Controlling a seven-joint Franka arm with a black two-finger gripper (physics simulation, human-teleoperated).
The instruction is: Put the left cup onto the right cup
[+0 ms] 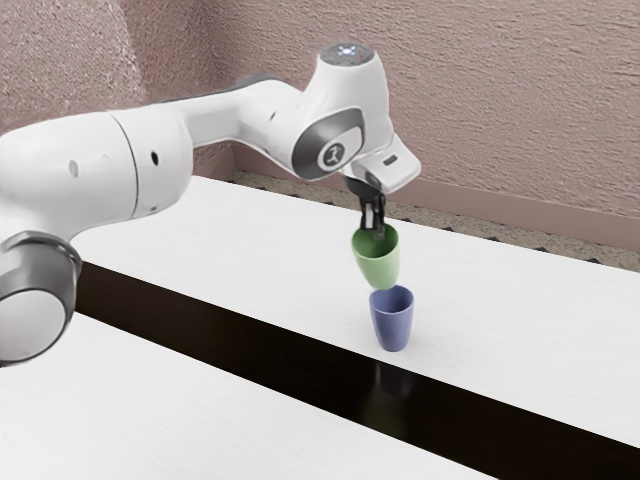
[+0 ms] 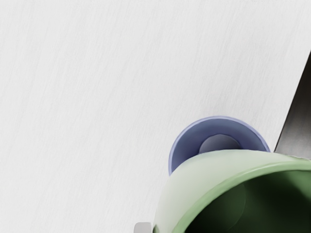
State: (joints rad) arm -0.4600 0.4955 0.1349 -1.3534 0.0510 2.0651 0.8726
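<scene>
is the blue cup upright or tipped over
Upright. The blue cup stands on its base on the table, mouth up; the wrist view looks down into it. The green cup, held by the end effector, hangs above.

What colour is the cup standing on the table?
Muted blue: the standing cup, under the green cup, shows best in the exterior view.

Two cups at mid-frame: one green cup [image 1: 377, 256], one blue cup [image 1: 391, 317]. One white arm [image 1: 150, 170] at the left, bearing one black gripper [image 1: 374, 224].
</scene>
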